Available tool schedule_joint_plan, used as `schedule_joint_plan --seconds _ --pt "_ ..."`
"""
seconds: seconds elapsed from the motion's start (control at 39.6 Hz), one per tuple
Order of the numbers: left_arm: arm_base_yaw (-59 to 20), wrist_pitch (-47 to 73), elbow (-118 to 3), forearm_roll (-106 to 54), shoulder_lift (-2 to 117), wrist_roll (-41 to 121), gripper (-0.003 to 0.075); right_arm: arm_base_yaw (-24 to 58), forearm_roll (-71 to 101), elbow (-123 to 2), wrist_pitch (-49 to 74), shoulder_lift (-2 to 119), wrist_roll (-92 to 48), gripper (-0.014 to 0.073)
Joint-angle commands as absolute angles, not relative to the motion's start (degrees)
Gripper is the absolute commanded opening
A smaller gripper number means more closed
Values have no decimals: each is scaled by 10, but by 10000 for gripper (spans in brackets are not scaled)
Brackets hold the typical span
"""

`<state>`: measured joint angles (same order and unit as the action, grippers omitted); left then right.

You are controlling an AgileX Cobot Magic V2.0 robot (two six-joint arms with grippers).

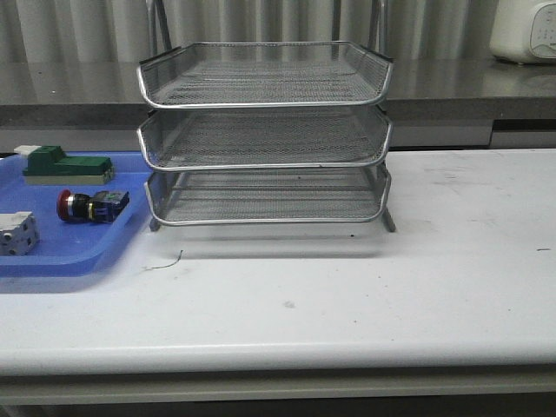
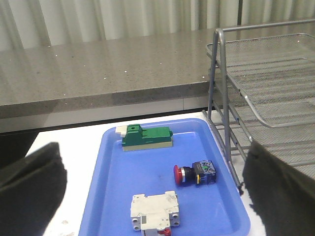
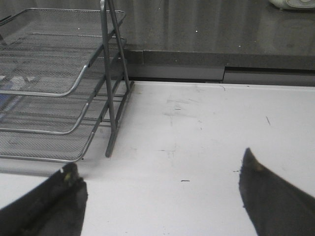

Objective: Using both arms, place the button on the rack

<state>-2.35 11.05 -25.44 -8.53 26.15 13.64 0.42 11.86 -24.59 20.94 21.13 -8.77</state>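
Front view, left to right: glossy blue plastic tray (image 1: 61, 252) carrying the button (image 1: 91, 205), its red mushroom cap leftward, no legible lettering; silver wire-mesh rack (image 1: 265, 139) just beside. Left gripper (image 2: 147, 196) and right gripper (image 3: 162, 196) spread apart, grasping nothing.

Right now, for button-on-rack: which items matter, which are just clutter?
Job:
- button, lying in the blue tray
- rack, all three tiers empty
- left gripper and right gripper, both open, holding nothing

Lying about:
- green block
- white cube
- white appliance on the back counter
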Motion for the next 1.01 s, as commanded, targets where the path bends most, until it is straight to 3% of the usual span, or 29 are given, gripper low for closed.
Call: schedule_joint_plan --seconds 0.0,0.15,0.35,0.38,0.51,0.88,0.98 --pt "-21 68 -274 -87 268 135 692 4 150 -268 174 227 -91 641" --pt "-21 68 -274 -87 268 135 692 4 219 -284 178 302 -91 641" --pt "-21 68 -274 -87 268 135 692 4 333 -340 185 493 -92 641" --pt "-21 68 -274 -87 268 135 692 4 341 -347 186 521 -93 590" --pt "-21 68 -274 -87 268 135 692 5 411 -390 185 630 -141 590" --pt "-21 68 -274 -87 268 135 692 5 886 -499 325 859 -542 588" --pt "-21 68 -274 -87 268 135 692 5 967 -500 345 896 -604 510"
